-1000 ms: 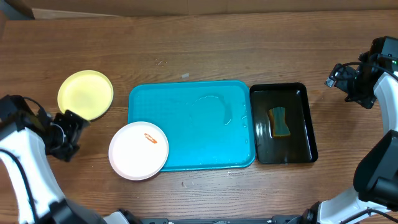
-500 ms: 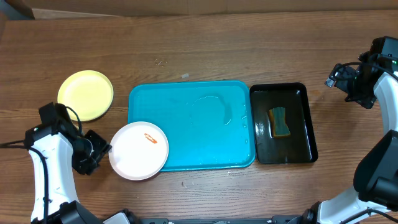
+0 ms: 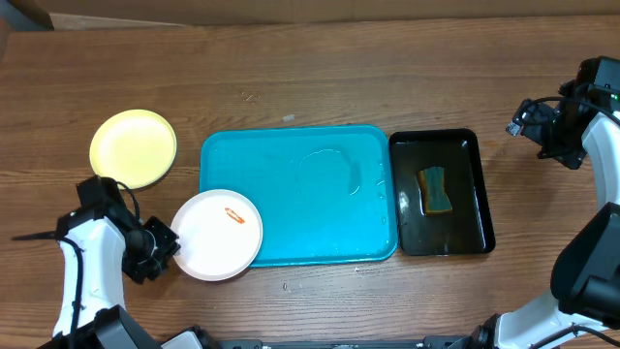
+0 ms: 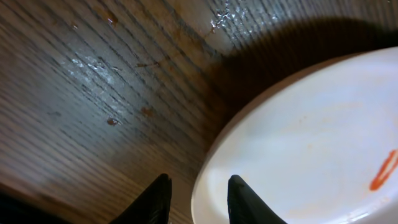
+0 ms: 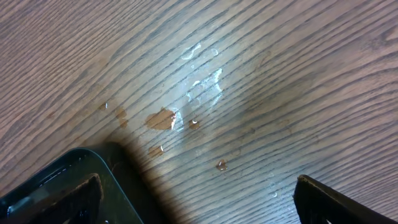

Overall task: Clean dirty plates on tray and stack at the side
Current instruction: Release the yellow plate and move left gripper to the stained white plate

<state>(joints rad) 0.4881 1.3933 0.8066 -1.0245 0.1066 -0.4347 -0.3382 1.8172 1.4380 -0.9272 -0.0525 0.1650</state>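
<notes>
**Straddling the white plate's rim**

Left gripper (image 4: 196,196) sits at the left edge of the white plate (image 3: 215,236), jaws narrow, one either side of the rim; whether they actually pinch it I cannot tell. The plate bears an orange smear (image 3: 233,215) and overlaps the turquoise tray (image 3: 310,165) at its near left corner, its left part over the desk (image 3: 339,78); the yellow-green plate (image 3: 133,146) lies apart, left of the tray. Right gripper (image 5: 196,186) hovers over wet desk, jaws wide, holding nothing; the black tray (image 3: 441,237) holds a sponge (image 3: 436,189).
</notes>
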